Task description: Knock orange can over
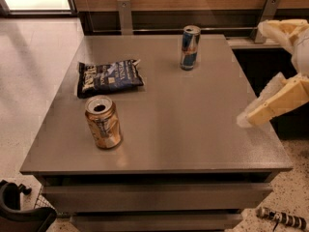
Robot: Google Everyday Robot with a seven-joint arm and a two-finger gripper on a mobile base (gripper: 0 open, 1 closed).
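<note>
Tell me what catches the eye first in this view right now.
The orange can stands upright near the front left of the grey table, its top opened. The pale gripper hangs at the table's right edge, fingers spread wide, far from that can. Behind lie a dark snack bag at left and a slim blue-and-silver can standing near the back edge.
</note>
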